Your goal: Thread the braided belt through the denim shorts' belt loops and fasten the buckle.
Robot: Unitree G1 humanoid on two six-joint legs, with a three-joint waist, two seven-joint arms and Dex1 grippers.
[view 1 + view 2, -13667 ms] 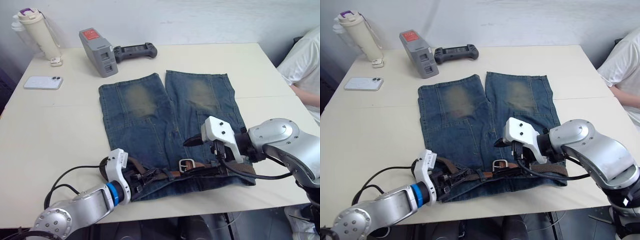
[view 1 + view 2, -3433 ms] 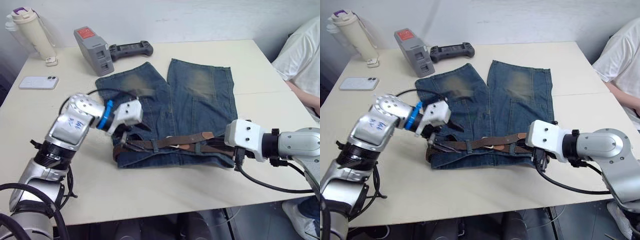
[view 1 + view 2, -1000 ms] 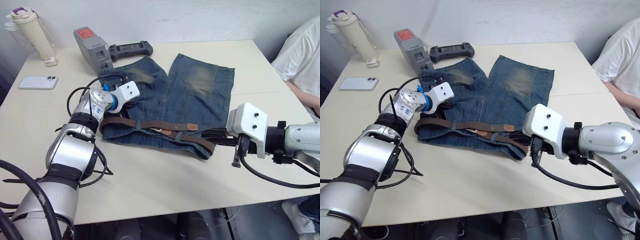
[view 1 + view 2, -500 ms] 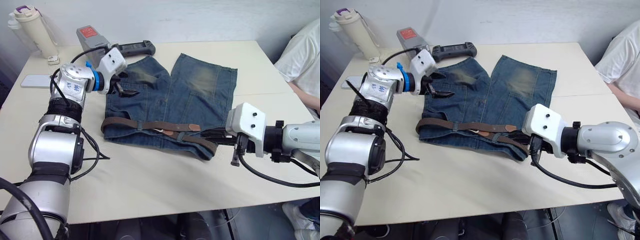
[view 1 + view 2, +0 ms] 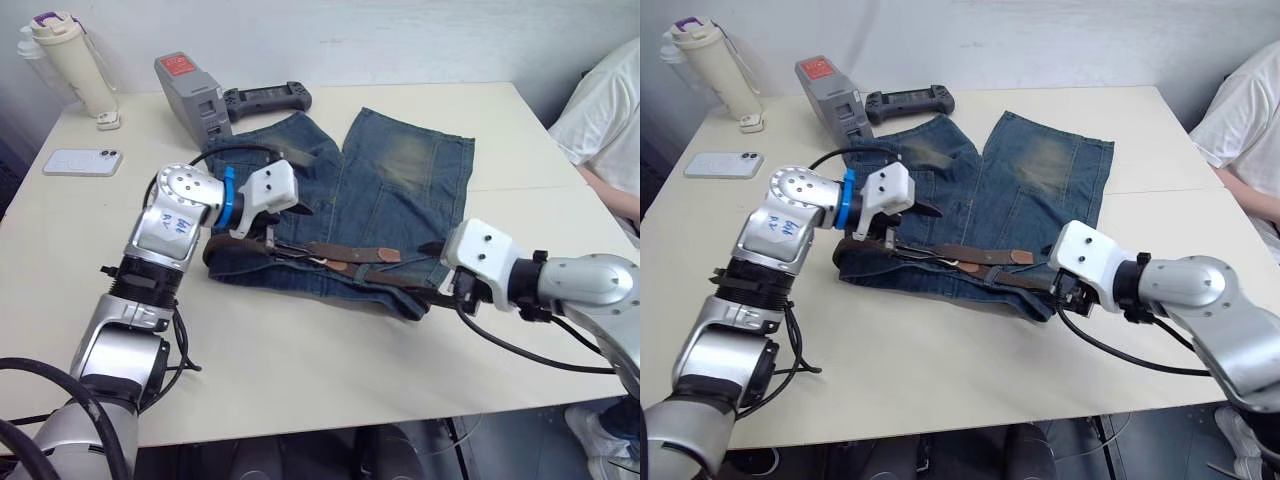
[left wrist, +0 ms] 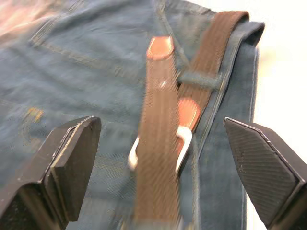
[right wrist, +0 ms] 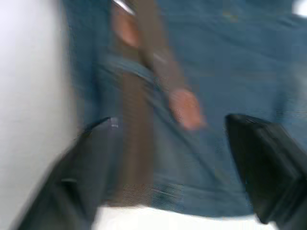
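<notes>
Both of my left fingers (image 6: 72, 158) stand wide apart and hold nothing, poised over the belt (image 5: 340, 255) where it crosses the buckle (image 6: 184, 143). My right gripper (image 7: 177, 167) is open too, at the other end of the shorts (image 5: 400, 180), empty. With the belt lying along the waistband through at least 1 loop (image 6: 201, 79), I judge the tan tip (image 6: 159, 47) should be tucked flat, pulling gently so the denim doesn't bunch.

denim shorts (image 5: 400, 190) faded cloth | braided belt (image 6: 156, 143) woven | buckle (image 6: 183, 143) shiny metal
</notes>
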